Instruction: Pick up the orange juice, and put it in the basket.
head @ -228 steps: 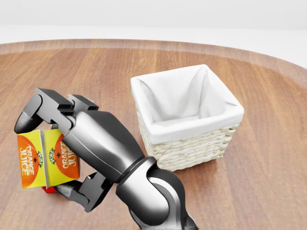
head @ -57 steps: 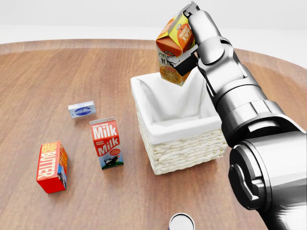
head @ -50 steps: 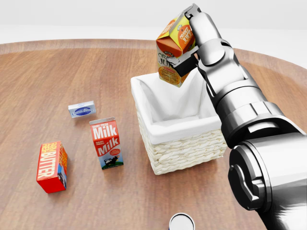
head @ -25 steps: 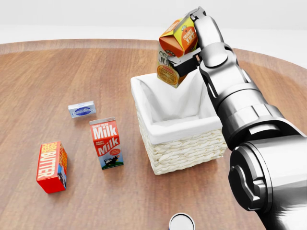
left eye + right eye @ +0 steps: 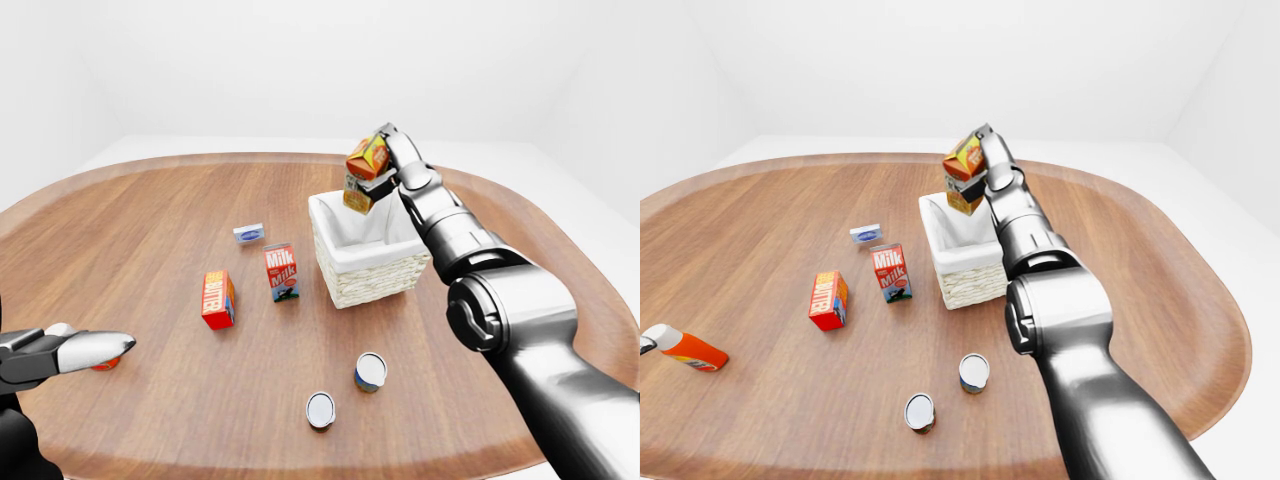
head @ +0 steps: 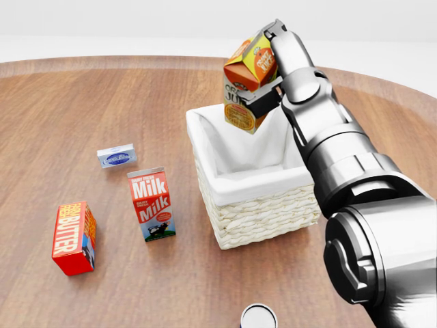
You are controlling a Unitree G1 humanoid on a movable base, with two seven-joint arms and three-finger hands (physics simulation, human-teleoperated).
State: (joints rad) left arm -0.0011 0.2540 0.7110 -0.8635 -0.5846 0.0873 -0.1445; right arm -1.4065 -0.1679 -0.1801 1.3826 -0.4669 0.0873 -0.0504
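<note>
A round-cornered wooden table (image 5: 150, 220) fills most of each view. Near the upper middle of the head view, the robot's right hand (image 6: 270, 68) is closed around the orange juice carton (image 6: 246, 85), holding it in the air just above the far rim of the basket (image 6: 273, 208). The carton is tilted, its gabled top leaning toward the upper right of the frame. That tilt looks like a result of the grip, with dark fingers (image 6: 263, 101) clamped across the carton's middle from the right side. It hangs over the basket's opening rather than beside it, which suggests the hand is lining up to lower or drop it inside.

The carton is orange and yellow with a round orange logo on its sloped top and dark lettering on a pale panel below — only part of the word "juice" shows. The basket is square, of pale woven wicker with a white cloth liner, and nothing can be seen inside it.

To the left of the basket stand a red and white milk carton (image 6: 151, 203), a red butter box (image 6: 74, 237) and a small blue and white packet (image 6: 117, 156). Two tins (image 5: 371, 371) sit nearer the bottom of the left-eye view.

At the lower left edge of the left-eye view, the left hand (image 5: 60, 352) rests low — it grips nothing, and whether its fingers are spread or closed cannot be told.
</note>
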